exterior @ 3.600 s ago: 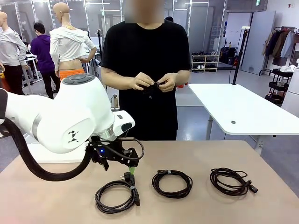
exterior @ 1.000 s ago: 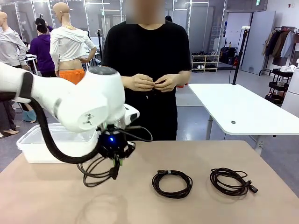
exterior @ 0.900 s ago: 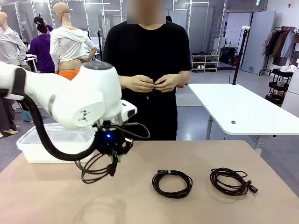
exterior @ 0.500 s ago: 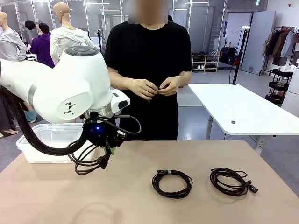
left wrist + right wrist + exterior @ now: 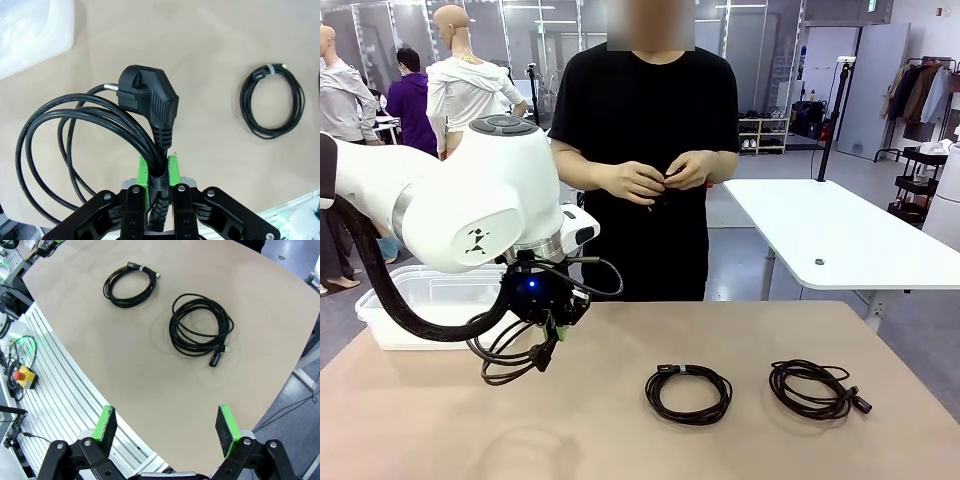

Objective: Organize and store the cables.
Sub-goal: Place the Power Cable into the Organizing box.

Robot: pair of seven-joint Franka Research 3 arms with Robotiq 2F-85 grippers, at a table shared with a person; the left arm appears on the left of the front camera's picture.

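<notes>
While the left gripper (image 5: 552,335) hung above the table (image 5: 620,445), its green pads (image 5: 174,170) were clamped on the bound neck of one coil (image 5: 510,355). The loops drooped below the fingers and toward the bin side, clear of the tabletop. Seen from the wrist, that coil's plug (image 5: 147,95) stood just beyond the fingertips, its pin pointing toward the bin (image 5: 410,305). The clear bin sat close behind this gripper, at the table's left edge. A second coil (image 5: 688,393) lay flat on the table off to the gripper's other side, well apart from it, and a third coil (image 5: 815,388) lay beyond that one. The right gripper (image 5: 167,427) hung high over the table, jaws spread wide with nothing between them. The third coil lay nearest ahead of its fingers, the second farther off. Past the table, a person's hands (image 5: 660,178) met at chest height, pinching a small dark thing I could not make out.
</notes>
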